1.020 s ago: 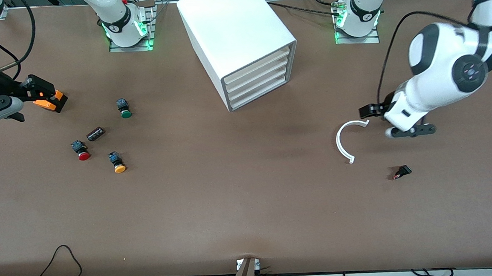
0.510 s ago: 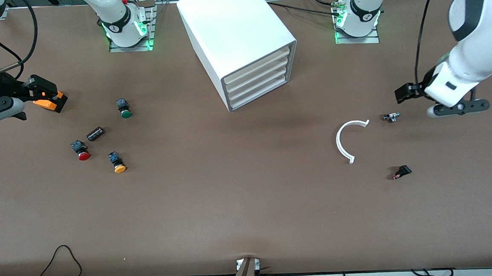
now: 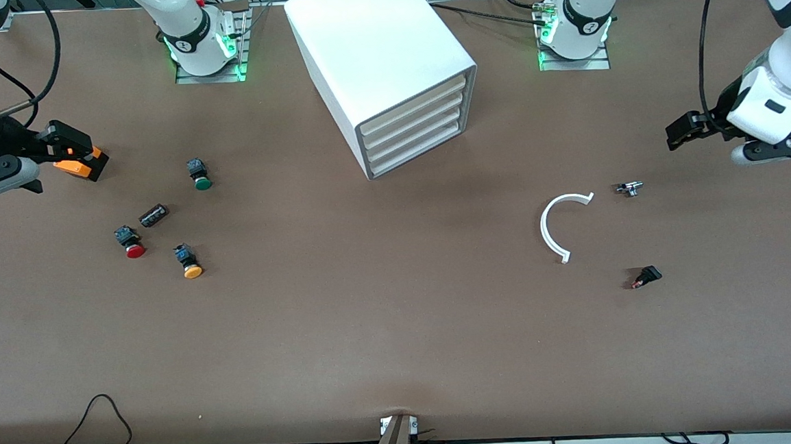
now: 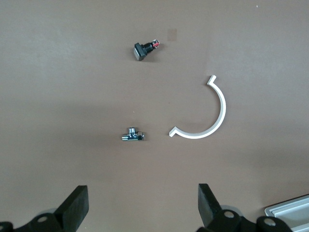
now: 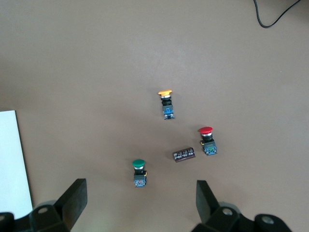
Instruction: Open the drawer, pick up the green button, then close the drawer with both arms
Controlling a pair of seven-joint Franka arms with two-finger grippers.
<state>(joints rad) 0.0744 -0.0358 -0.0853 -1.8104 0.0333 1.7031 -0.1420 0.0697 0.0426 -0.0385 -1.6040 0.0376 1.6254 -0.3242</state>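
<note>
The white cabinet stands between the arm bases, all of its drawers shut. The drawer is the bottommost one. The green-capped button lies on the table toward the right arm's end, also in the right wrist view. My right gripper hangs open and empty over that end of the table, high above the tabletop. My left gripper hangs open and empty over the left arm's end, also high above the tabletop.
A red-capped button, an orange-capped button and a dark cylinder lie nearer the front camera than the green one. A white arc, the metal fitting and a small black switch lie toward the left arm's end.
The left arm has drawn back from beside the white arc toward its own end of the table, uncovering the metal fitting. The right arm has barely moved.
</note>
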